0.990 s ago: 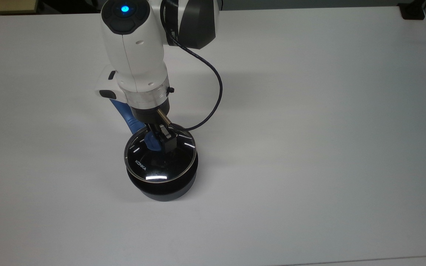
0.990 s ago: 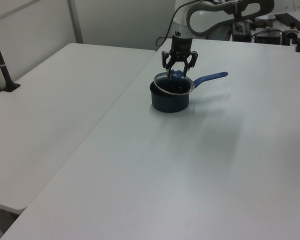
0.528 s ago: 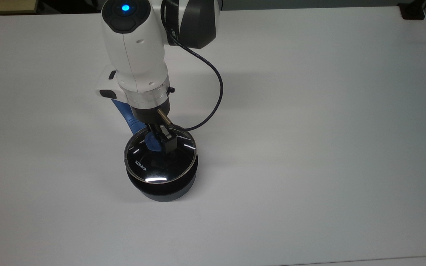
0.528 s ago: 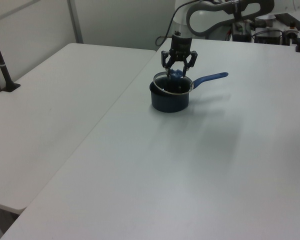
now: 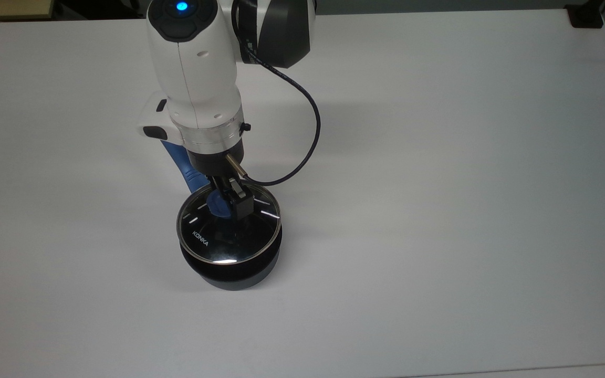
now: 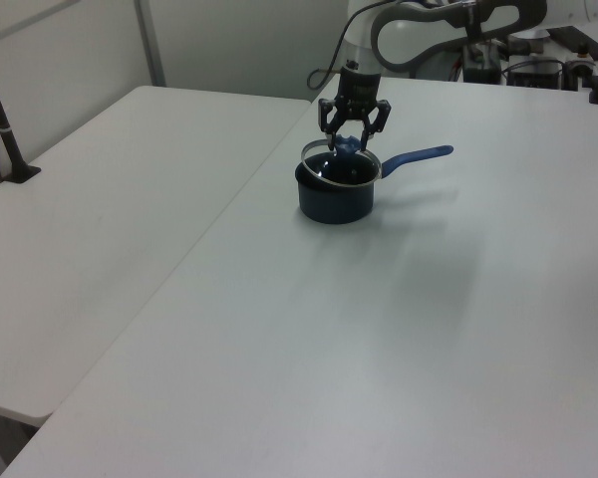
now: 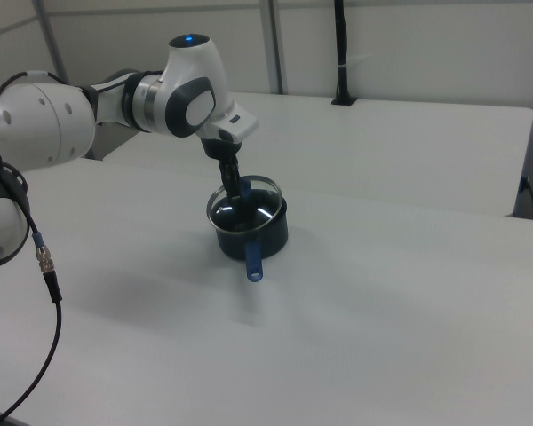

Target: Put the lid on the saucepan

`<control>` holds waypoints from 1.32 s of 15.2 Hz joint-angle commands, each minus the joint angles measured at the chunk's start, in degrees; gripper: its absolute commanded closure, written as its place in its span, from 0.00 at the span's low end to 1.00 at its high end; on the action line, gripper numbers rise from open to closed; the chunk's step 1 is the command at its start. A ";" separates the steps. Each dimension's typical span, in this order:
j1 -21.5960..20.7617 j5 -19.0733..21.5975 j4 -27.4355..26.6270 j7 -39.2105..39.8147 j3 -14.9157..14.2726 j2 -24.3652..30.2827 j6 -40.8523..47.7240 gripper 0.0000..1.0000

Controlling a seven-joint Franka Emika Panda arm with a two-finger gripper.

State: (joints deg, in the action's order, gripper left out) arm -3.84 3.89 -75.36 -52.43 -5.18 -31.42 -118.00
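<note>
1. Hidden parts: in the top view the arm (image 5: 197, 79) covers most of the saucepan's blue handle (image 5: 179, 163), which runs toward 11 o'clock from the pan. The gripper (image 5: 223, 202) hides part of the blue knob (image 5: 217, 203). The pan's inside is hard to read through the glass and its glare streaks.
2. Jaws: in the left view the gripper (image 6: 348, 134) stands with its fingers spread, one on each side of the knob (image 6: 347, 145). The pads grip the knob.
3. The lid (image 5: 229, 226) lies over the saucepan (image 5: 231, 270), near the middle of the white table (image 5: 439, 184). Its metal rim sits a little toward 12 o'clock of the pan's dark wall in the top view. In the left view the lid (image 6: 340, 165) looks tilted, its 9 o'clock edge higher than the saucepan (image 6: 333, 199) rim.
4. In the right view the handle (image 7: 254, 257) points toward 6 o'clock, and the lid (image 7: 245, 206) covers the saucepan (image 7: 265, 232).
5. Writing: white "KONKA" lettering (image 5: 200, 240) reads at about 8 o'clock on the glass.
6. Change: against a second ago, the arm has risen slightly and shifted a touch, and the lid's rim has moved with it.
</note>
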 commanded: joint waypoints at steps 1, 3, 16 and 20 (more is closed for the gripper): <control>-0.56 0.77 1.53 -1.10 -0.27 -0.40 -1.35 0.53; -0.64 0.77 1.88 -1.10 -0.27 -0.40 -1.26 0.53; -1.26 0.50 1.44 -2.77 -0.27 -2.16 -3.29 0.53; -1.26 0.50 1.27 -2.59 -0.27 -2.16 -2.76 0.53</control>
State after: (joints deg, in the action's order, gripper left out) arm -4.38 3.89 -74.72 -54.23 -4.83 -33.43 -121.01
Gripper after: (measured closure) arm 0.335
